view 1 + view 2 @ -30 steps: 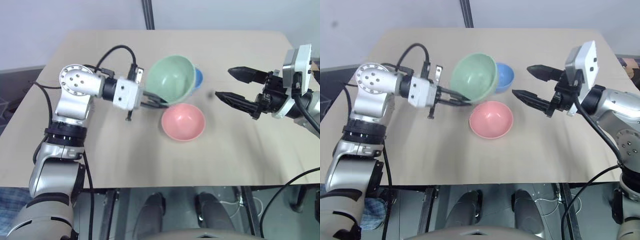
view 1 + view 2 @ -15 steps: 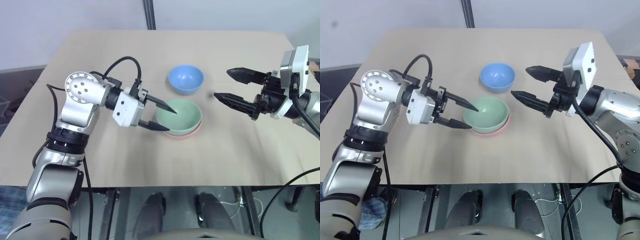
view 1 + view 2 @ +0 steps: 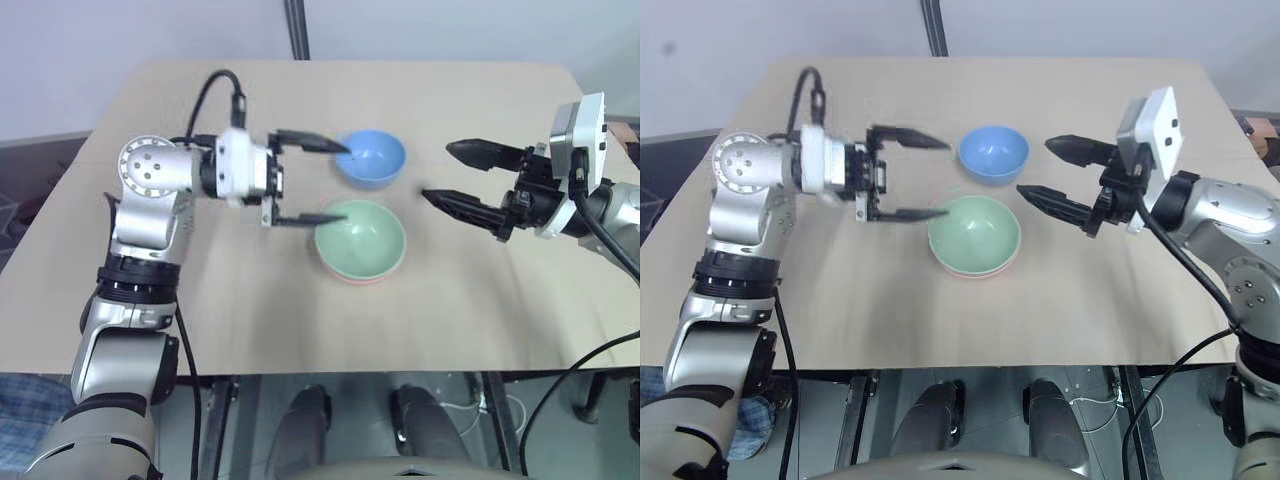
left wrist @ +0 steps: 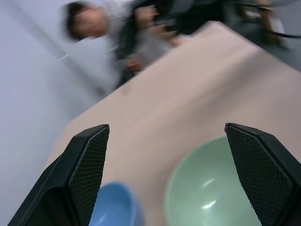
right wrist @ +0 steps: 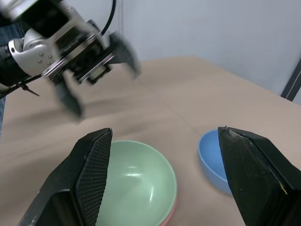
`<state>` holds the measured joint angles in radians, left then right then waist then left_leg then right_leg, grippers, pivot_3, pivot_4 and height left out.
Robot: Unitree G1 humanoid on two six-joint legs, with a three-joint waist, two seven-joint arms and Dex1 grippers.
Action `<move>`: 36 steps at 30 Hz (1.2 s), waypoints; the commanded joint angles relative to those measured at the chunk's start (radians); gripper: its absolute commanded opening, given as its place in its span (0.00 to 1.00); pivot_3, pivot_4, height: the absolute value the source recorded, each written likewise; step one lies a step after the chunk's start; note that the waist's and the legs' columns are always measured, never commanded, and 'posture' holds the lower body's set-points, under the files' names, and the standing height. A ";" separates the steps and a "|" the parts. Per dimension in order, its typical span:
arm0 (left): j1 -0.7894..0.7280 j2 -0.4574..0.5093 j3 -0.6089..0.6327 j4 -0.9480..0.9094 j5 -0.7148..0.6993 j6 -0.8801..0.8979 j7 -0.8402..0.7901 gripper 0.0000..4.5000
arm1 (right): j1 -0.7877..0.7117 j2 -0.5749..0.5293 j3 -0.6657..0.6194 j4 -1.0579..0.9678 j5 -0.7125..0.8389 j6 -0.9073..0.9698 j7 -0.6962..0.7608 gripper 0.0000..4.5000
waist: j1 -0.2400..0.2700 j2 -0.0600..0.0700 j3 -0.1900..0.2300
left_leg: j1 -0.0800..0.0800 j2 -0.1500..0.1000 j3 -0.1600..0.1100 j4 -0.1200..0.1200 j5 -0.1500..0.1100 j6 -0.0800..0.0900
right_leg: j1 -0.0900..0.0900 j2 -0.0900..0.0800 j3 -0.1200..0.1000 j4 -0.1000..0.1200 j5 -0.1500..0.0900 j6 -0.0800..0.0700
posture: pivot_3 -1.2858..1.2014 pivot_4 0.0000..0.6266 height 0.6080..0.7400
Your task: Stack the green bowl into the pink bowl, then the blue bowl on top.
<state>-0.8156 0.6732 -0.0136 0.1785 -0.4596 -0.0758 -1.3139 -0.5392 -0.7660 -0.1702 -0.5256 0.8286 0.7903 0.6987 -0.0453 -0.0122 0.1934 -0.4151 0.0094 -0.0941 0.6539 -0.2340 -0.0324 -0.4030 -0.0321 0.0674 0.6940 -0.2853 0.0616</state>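
The green bowl (image 3: 361, 238) sits nested inside the pink bowl (image 3: 358, 278), of which only a thin rim shows beneath it, at the table's middle. Behind them stands the blue bowl (image 3: 371, 159), upright and alone. My left gripper (image 3: 326, 182) is open, lifted just left of the bowls, one finger near the blue bowl's rim and the other by the green bowl's rim, holding nothing. My right gripper (image 3: 447, 173) is open to the right of the bowls, pointing at them, empty. The right wrist view shows the green bowl (image 5: 134, 181) and the blue bowl (image 5: 214, 160).
The tan table (image 3: 250, 310) has open surface in front of and to both sides of the bowls. A dark pole (image 3: 296, 28) rises behind the far edge. A blurred person (image 4: 113, 28) sits beyond the table in the left wrist view.
My left gripper let the green bowl drop into the pink bowl, opened wide, then rose and swung back toward the blue bowl. The right arm stayed still.
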 commanded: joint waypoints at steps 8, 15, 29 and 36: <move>0.159 0.120 0.263 -0.047 -0.191 0.432 0.171 0.92 | -0.176 0.039 0.177 0.207 -0.245 -0.086 -0.029 0.84 | -0.018 0.000 0.000 | 0.001 0.000 0.000 0.000 0.000 0.000 | 0.000 0.000 0.000 0.001 0.000 0.000 | 0.52 0.24 1.00; 0.314 0.154 0.374 -0.134 -0.233 0.500 0.215 0.92 | -0.365 0.167 0.383 0.478 -0.489 -0.197 -0.025 0.84 | -0.026 0.000 0.000 | 0.001 0.000 0.002 -0.001 0.000 0.000 | -0.001 0.000 0.002 0.001 0.000 0.000 | 0.52 0.24 1.00; 0.522 0.164 0.510 -0.287 -0.292 0.544 0.270 0.92 | -0.631 0.486 0.553 1.086 -0.826 -0.465 -0.019 0.84 | -0.024 0.000 0.000 | -0.001 0.000 0.002 -0.002 0.001 -0.002 | -0.005 -0.001 0.002 0.001 0.000 0.000 | 0.52 0.24 1.00; 0.583 0.163 0.548 -0.336 -0.326 0.566 0.286 0.92 | -0.695 0.601 0.547 1.300 -0.904 -0.534 -0.018 0.84 | -0.028 0.000 0.000 | -0.001 0.000 0.003 -0.004 0.002 -0.004 | -0.006 -0.001 0.003 0.002 0.000 0.000 | 0.52 0.24 1.00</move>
<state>-0.2409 0.8207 0.4896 -0.1156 -0.7640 0.4931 -1.0297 -1.1956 -0.1752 0.3854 0.7592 -0.0616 0.2862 0.6873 -0.0728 -0.0120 0.1935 -0.4161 0.0098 -0.0912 0.6500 -0.2321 -0.0359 -0.4090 -0.0327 0.0703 0.6957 -0.2852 0.0612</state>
